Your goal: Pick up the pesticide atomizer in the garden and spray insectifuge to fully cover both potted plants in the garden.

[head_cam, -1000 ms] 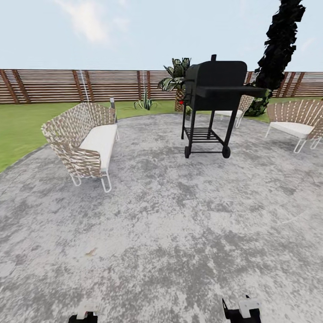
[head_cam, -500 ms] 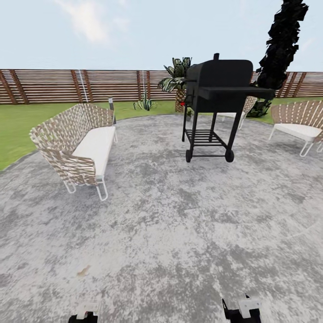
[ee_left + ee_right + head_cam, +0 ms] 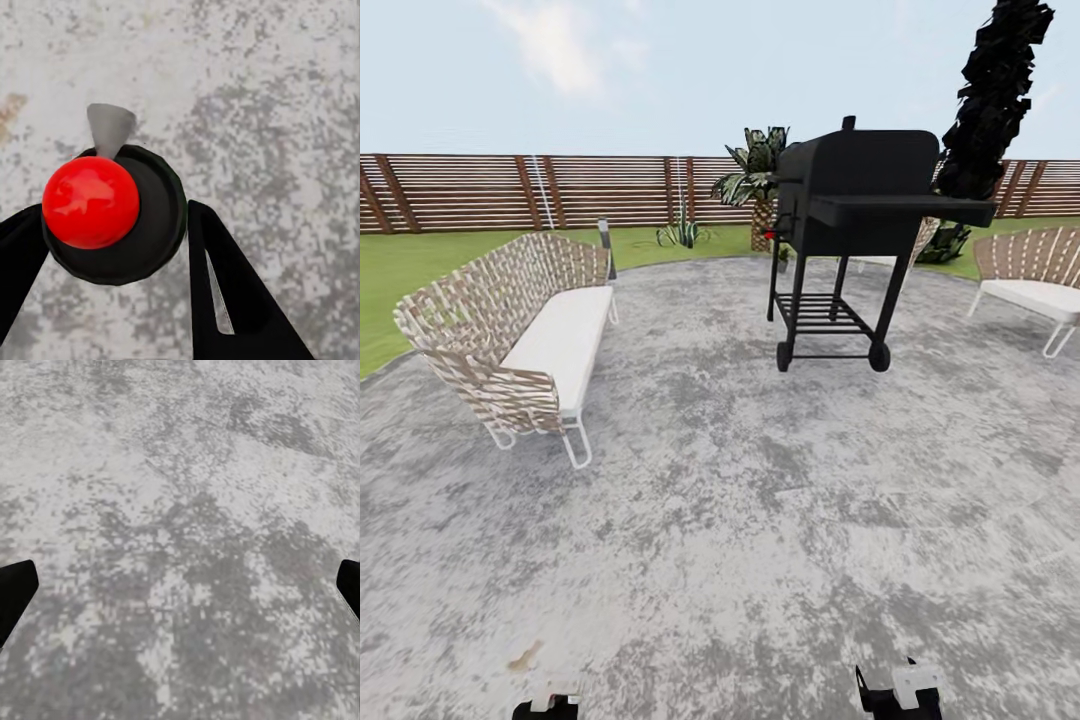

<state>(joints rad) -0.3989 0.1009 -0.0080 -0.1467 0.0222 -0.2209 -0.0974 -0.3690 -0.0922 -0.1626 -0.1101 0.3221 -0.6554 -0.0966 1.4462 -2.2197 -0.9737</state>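
- Carrying the pesticide atomizer is the job now: its dark round body, red cap and grey nozzle sit between the jaws of the left gripper, which seem closed on both of its sides.
- Keep that grip firm and the arm low while the base rolls, so the sprayer neither tilts nor slips.
- The right gripper has its jaws wide with nothing between them, only the grey patio beneath; leave it tucked.
- Ahead of both jaws stand a black barbecue grill and, off to the left-gripper side, a woven sofa; steer between them.
- I can make out one potted plant from here, at the far side of the paving, towards the lawn and the wooden fence; whether any more stand there I cannot make out.
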